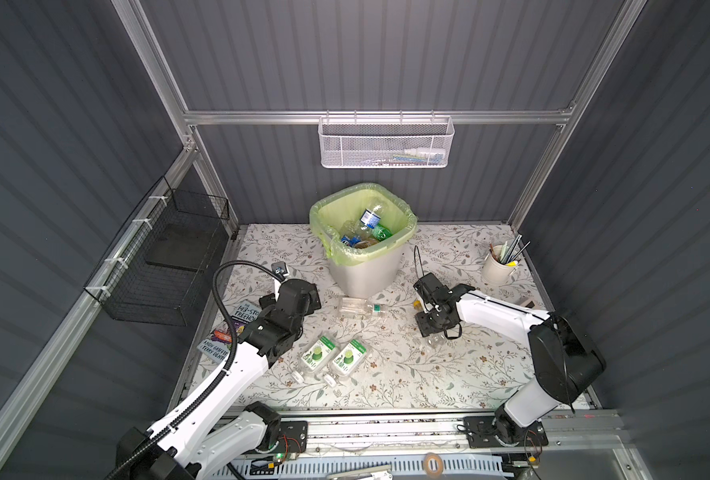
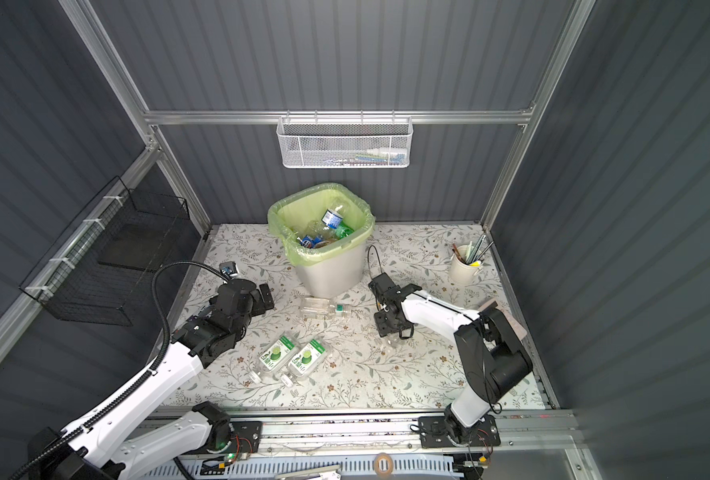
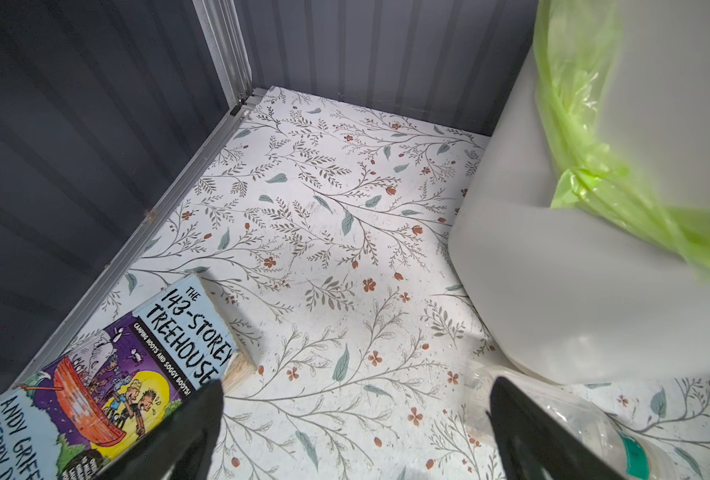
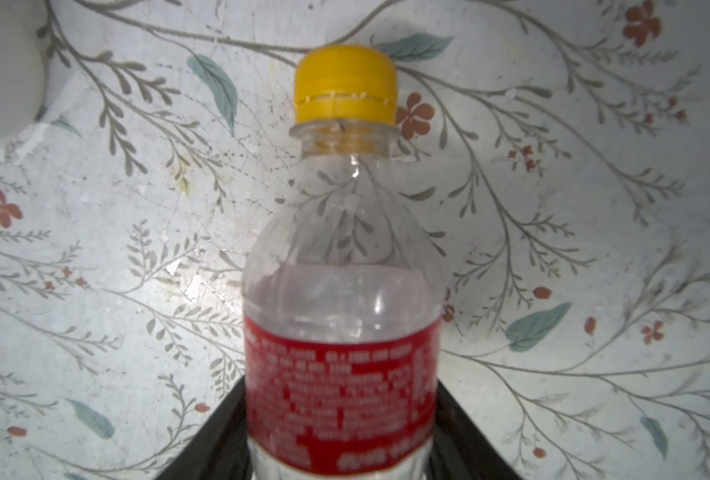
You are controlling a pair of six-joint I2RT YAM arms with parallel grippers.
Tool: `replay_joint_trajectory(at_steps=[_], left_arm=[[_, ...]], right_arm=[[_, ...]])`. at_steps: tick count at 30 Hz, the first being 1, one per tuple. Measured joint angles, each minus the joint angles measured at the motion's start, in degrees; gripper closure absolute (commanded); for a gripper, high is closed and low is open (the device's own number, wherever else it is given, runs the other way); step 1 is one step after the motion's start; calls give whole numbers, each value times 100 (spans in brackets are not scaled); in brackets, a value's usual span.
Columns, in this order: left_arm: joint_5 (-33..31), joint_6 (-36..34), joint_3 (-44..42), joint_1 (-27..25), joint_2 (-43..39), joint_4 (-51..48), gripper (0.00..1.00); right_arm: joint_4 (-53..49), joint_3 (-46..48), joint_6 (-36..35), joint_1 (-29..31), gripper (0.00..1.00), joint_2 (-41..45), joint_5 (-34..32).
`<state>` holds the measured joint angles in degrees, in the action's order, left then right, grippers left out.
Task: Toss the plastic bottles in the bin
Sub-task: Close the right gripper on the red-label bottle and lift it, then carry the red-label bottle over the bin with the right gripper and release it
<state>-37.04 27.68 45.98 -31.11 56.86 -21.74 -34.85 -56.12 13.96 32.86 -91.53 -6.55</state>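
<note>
**Red-label bottle [image 4: 341,332] gripped in right fingers [image 4: 220,436]**

The fingers press both sides of the label. The bottle lies on the worktop [image 4: 96,291], yellow cap beyond the tips. Squeeze lightly, since thin plastic likely buckles. Lift high before crossing to the bin [image 1: 363,272], which stands near, past the cap end. Right arm reaches low, wrist bent down. Left fingers [image 3: 191,440] gape wide, empty.

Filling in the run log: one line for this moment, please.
left gripper open, empty; right gripper flanking red-label bottle; bin part full
</note>
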Motion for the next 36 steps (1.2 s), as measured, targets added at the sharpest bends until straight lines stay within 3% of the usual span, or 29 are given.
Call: replay_joint_trajectory(at_steps=[10, 15, 23, 29, 30, 33, 36], left_arm=[[2, 4, -162, 0, 44, 31, 0], [26, 2, -223, 11, 109, 31, 0], [155, 2, -243, 11, 227, 2, 0], [247, 2, -308, 11, 280, 2, 0], [260, 0, -308, 11, 330, 7, 0], [280, -2, -308, 11, 511, -17, 0], [304, -4, -308, 11, 643, -70, 0]], right_arm=[[1043, 535, 39, -295, 42, 3501, 31], [1556, 26, 2, -415, 40, 4068, 111], [2385, -1961, 92, -422, 39, 2496, 1121], [1851, -4498, 212, -339, 32, 4, 2017], [1635, -4946, 210, -321, 29, -396, 2090], [973, -5934, 199, -308, 6, -1303, 2243], [514, -6172, 103, -308, 1, -1508, 2159]])
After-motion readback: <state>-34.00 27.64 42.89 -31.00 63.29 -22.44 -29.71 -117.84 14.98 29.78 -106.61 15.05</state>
